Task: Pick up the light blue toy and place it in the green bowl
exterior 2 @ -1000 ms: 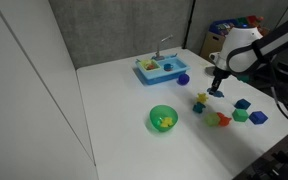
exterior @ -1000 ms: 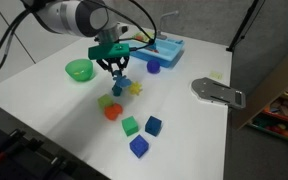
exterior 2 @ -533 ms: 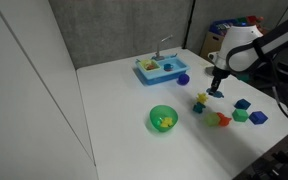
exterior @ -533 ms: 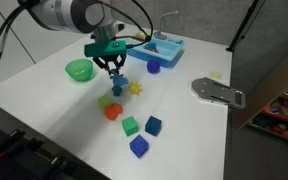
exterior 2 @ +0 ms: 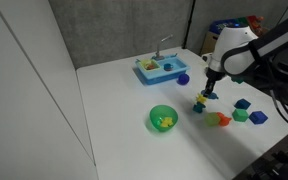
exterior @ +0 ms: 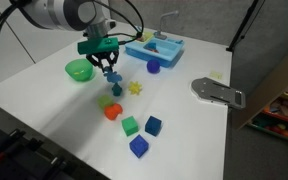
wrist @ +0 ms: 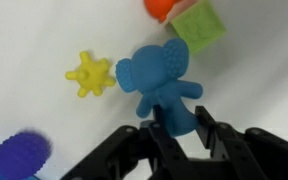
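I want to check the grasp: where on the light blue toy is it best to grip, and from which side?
Probably the narrow lower body of the light blue toy, below its wide ears, coming from above with one finger on each side. That part is slim enough for the jaws; the gripper is shut on it there.

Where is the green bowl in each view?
In an exterior view: bowl left of centre, slightly above the middle.
In an exterior view: bowl lower centre, in front of the tray.
Wrist view: not in it; only the held toy and other toys.
Shared landmark: the tray, upper centre in both exterior views.
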{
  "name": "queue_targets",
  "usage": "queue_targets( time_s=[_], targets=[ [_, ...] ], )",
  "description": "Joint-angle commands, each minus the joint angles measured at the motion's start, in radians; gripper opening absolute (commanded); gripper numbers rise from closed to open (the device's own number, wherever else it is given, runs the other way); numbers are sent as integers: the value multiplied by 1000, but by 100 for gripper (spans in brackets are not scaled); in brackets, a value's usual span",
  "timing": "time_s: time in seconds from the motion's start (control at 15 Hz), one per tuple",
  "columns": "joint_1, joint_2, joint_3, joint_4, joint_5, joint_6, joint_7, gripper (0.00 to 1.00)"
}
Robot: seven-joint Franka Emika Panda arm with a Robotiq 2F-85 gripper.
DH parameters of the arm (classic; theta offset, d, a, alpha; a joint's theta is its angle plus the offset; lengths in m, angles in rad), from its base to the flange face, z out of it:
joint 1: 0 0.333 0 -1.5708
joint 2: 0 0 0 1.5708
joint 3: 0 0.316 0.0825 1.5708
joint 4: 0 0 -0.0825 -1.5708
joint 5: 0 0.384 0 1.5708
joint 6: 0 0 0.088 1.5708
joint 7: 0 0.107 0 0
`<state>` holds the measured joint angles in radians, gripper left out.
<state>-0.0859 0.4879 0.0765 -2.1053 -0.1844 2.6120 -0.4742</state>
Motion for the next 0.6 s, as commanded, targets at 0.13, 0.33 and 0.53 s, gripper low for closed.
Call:
queue_targets(
  time_s=[0.13,0.33,0.53],
  targets=[
    [116,13,-7,71,-20,-17,132,11],
    [161,29,-7,114,-2,-19,228,11],
    [183,58,10,157,36,-26,300,11]
  ],
)
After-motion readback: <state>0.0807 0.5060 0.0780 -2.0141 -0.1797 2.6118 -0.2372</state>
